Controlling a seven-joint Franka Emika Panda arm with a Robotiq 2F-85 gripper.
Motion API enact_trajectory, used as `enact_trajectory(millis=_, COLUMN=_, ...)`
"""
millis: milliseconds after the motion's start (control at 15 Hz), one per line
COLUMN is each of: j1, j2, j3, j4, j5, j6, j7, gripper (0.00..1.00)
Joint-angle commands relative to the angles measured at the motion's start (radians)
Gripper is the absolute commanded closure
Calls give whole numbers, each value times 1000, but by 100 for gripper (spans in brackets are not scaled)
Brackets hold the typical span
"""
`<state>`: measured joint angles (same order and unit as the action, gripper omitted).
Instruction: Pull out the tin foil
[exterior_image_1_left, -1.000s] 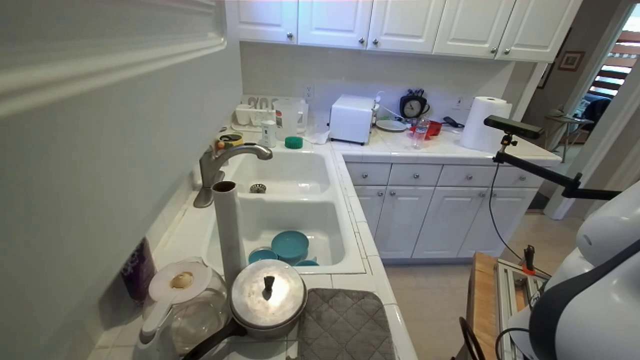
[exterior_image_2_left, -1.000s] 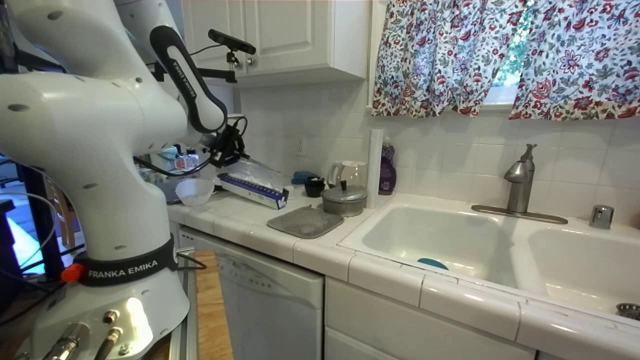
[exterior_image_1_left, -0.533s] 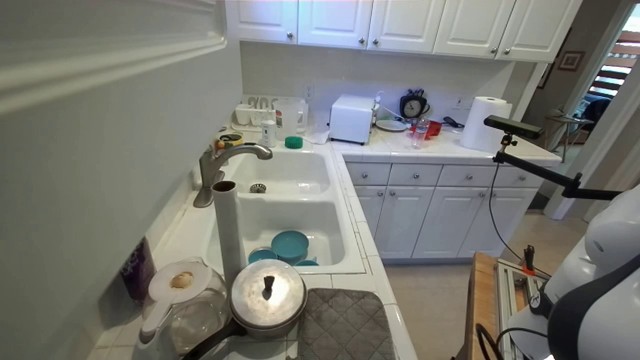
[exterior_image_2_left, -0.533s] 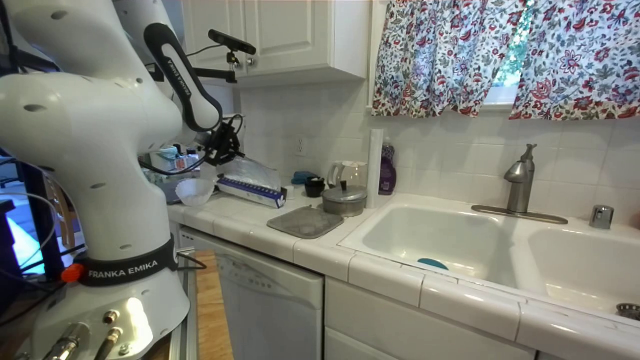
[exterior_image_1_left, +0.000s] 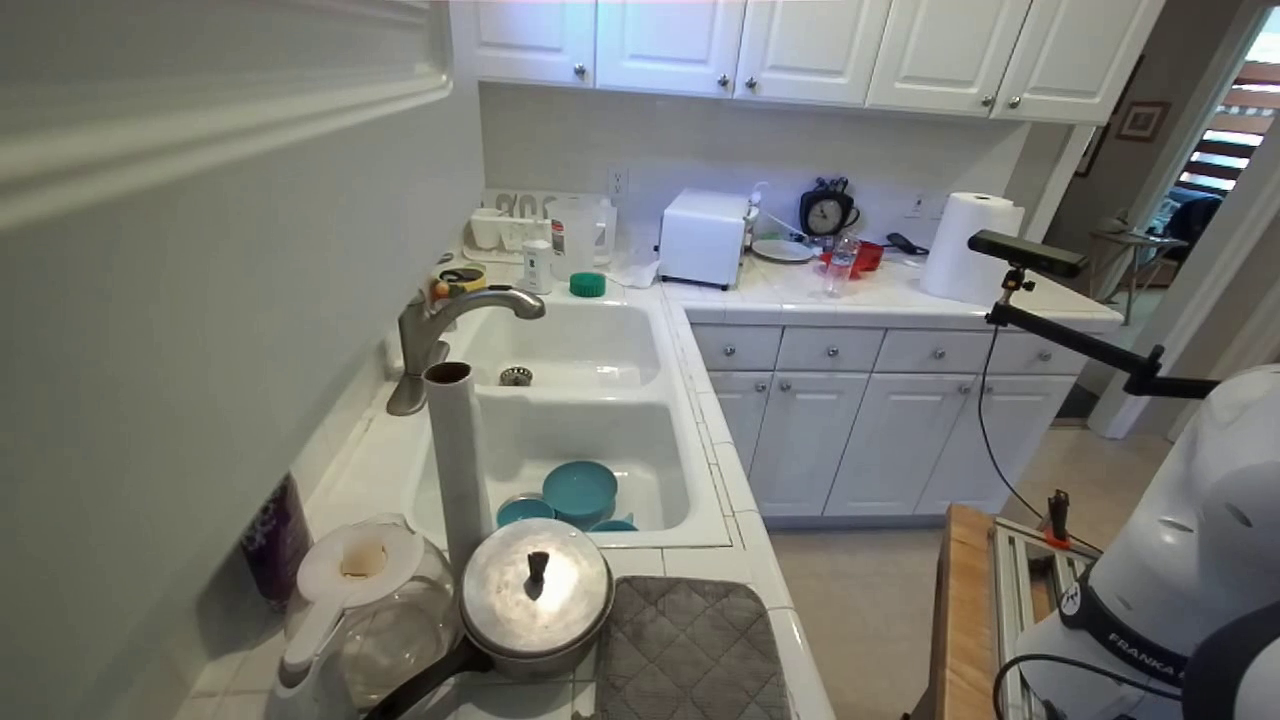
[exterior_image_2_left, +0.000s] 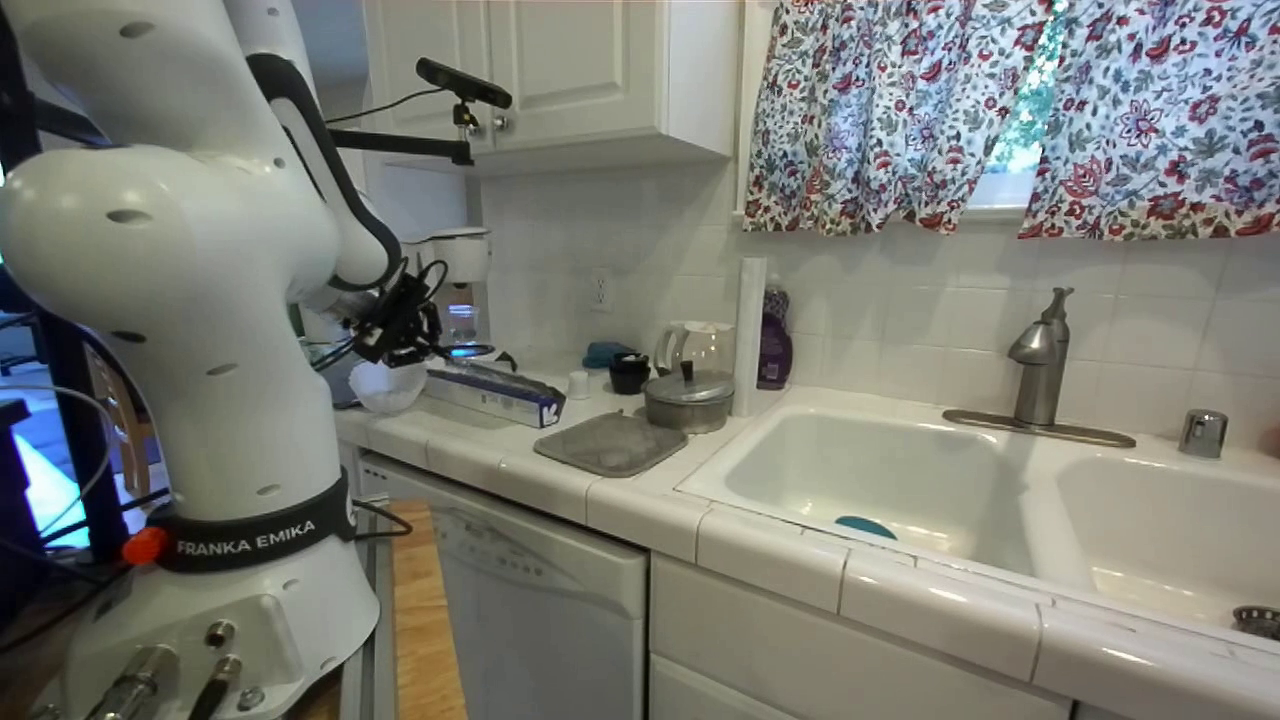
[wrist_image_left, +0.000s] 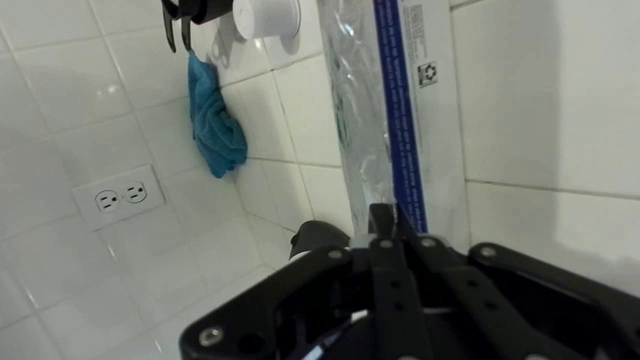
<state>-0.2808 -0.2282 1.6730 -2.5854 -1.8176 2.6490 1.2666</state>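
White lettering on the black band round the base of the arm reads FRANKA EMIKA in an exterior view. In the wrist view the long box shows a blue strip carrying pale print too blurred to make out, and, on its white side, a recycling symbol.

The claw is narrow, its two fingers with barely a sliver between. Its tips stand right at the near end of the shiny clear wrap, which runs from them toward twelve o'clock along the blue strip; whether any is pinched I cannot tell. From the tips, a teal cloth lies at ten o'clock and a white cup at eleven.

Half a second ago, in an exterior view, the wrap stood as a raised sheet between box and claw; now it shows low on the box, which sits on the tabletop at four o'clock from the claw. The claw has moved toward eight o'clock, leaving more of a white appliance in sight, and the box has shifted slightly toward seven.
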Motion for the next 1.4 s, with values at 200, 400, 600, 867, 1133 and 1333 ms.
enact_trajectory(millis=200, j1=73, j2=35, j3=-84, j4=-65, j5=112, j6=70, j7=-100, gripper=100)
enact_trajectory(millis=400, j1=68, j2=38, j3=-94, j4=-85, j5=158, j6=125, j7=-132, gripper=100)
enact_trajectory(millis=600, j1=48, j2=40, j3=-84, j4=-99, j5=185, j6=174, j7=-138, gripper=100)
enact_trajectory(millis=867, j1=15, j2=42, j3=-55, j4=-120, j5=216, j6=223, j7=-142, gripper=100)
enact_trajectory(millis=1133, j1=-27, j2=44, j3=-24, j4=-135, j5=227, j6=275, j7=-144, gripper=100)
enact_trajectory(millis=1333, j1=-58, j2=36, j3=2, j4=-137, j5=228, j6=313, j7=-145, gripper=100)
